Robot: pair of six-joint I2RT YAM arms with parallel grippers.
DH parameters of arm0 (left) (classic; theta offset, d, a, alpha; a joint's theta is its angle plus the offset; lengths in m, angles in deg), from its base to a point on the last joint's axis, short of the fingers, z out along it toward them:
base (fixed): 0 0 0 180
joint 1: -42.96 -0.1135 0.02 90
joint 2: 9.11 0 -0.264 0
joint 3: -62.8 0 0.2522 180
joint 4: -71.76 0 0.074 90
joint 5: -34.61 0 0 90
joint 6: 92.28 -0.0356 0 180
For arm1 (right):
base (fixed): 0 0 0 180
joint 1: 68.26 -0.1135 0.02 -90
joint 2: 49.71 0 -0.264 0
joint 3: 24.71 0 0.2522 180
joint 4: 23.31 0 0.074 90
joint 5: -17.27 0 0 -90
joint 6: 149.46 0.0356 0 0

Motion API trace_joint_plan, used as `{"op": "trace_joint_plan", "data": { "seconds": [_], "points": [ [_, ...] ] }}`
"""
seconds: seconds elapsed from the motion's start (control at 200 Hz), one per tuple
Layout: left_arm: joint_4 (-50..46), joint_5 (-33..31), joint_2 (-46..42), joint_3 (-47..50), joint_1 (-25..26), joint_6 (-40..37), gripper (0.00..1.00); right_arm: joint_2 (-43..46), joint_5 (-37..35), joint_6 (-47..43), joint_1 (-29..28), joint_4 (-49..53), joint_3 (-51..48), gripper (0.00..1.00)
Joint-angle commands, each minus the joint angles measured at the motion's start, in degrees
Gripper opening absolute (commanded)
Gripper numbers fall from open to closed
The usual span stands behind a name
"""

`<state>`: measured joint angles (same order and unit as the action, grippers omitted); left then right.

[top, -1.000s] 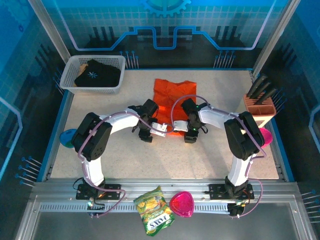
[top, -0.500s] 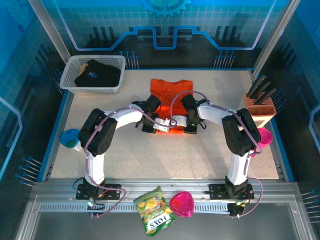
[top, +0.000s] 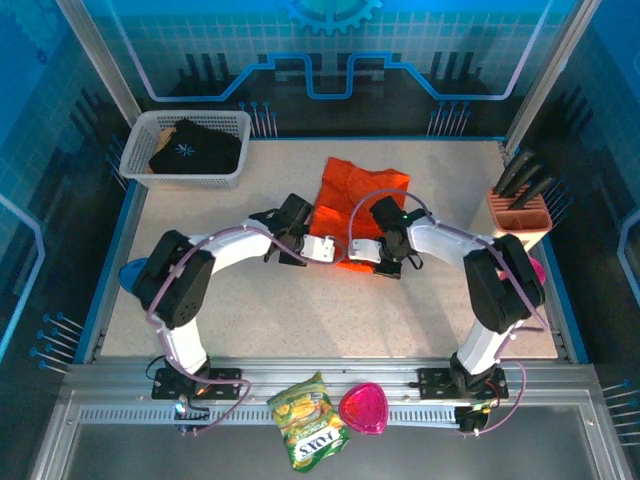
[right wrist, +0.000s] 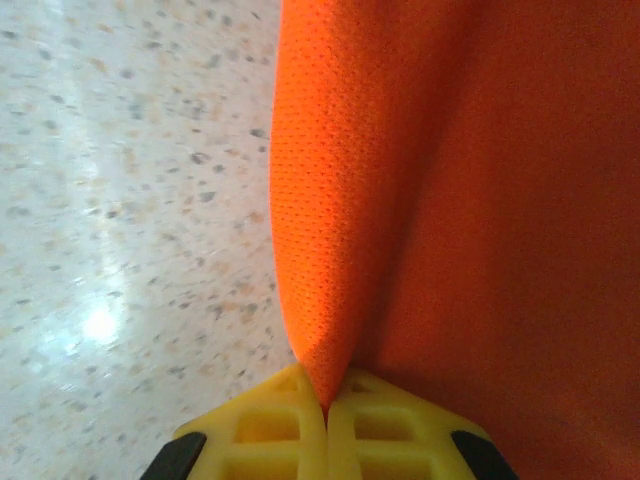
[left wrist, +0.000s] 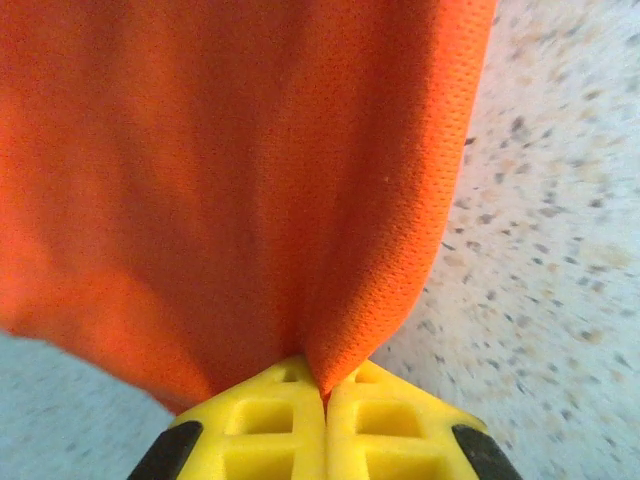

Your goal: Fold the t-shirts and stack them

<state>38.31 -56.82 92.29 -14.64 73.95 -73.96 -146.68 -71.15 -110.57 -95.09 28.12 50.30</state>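
A blue-lit enclosure with clear panels walls in a speckled pale table (top: 250, 310), and everything on it sits within reach of the two arms bolted at its near edge. The left arm (top: 175, 285) and the right arm (top: 500, 285) both bend inward, so their wrists nearly meet at the middle of the table.

Between them lies the orange t-shirt (top: 365, 190), spread a little askew over the middle and back of the table. Its near edge is drawn in to where the wrists come together. At the back left corner stands a white basket (top: 185, 180) with the black t-shirt (top: 210, 150) bundled inside it, white starburst print facing up. An orange rack (top: 520, 210) of dark handles stands at the right edge.

On the metal rail (top: 130, 415) in front of the table, a yellow-green snack bag (top: 308, 420) lies just beside a pink heart-shaped dish (top: 363, 407).

The left gripper (left wrist: 323, 385) has its yellow fingers (left wrist: 270, 420) pressed together, with a pinched fold of the orange cloth caught between them. The right gripper (right wrist: 323, 395) is clamped the same way on another fold of that shirt, speckled tabletop showing beside the cloth.
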Motion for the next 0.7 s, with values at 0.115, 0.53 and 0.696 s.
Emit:
{"op": "trace_joint_plan", "data": {
  "seconds": [0.115,0.53,0.696],
  "points": [
    [-2.1,-2.5,-11.1,6.3,3.1,4.6,0.00,11.7,0.1,0.3,-3.5,5.5,-3.4,0.00],
    [-8.8,-7.9,-28.1,12.3,12.9,10.1,0.00,31.9,-2.4,6.4,-12.9,18.7,-6.8,0.00],
    [-12.7,-8.9,-33.0,10.9,16.0,10.8,0.00,38.5,-4.4,9.8,-15.3,21.8,-8.0,0.00]
  ]
}}
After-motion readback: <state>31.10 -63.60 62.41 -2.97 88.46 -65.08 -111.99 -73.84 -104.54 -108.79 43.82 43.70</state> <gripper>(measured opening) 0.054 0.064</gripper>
